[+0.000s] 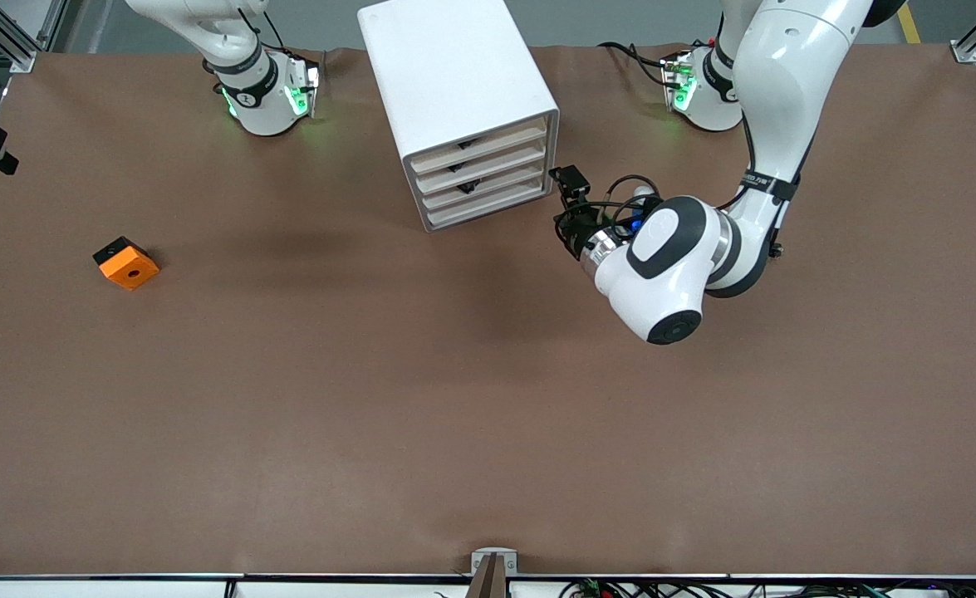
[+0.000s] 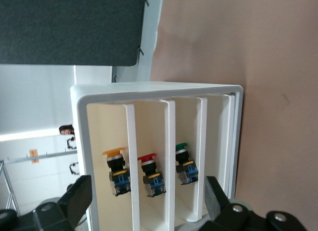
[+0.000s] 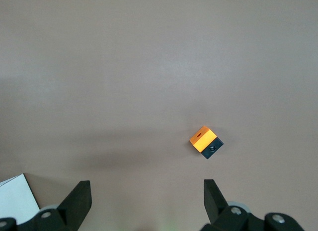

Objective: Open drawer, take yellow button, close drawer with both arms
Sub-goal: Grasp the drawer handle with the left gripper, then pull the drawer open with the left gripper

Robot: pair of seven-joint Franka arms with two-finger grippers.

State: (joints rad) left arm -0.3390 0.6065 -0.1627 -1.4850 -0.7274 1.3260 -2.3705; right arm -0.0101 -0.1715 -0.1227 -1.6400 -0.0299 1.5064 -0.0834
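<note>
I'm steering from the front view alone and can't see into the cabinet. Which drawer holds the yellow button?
Observer: The left hand, open in front of the cabinet, looks inside: the yellow button sits in the top drawer.
Operator: Anything in the others?
Observer: A red button in the second and a green button in the third; none shows in the bottom one.
Operator: The right hand is out of my view. Where is it?
Observer: The right hand hangs open and empty over the table, with the orange block in its wrist view.
</note>
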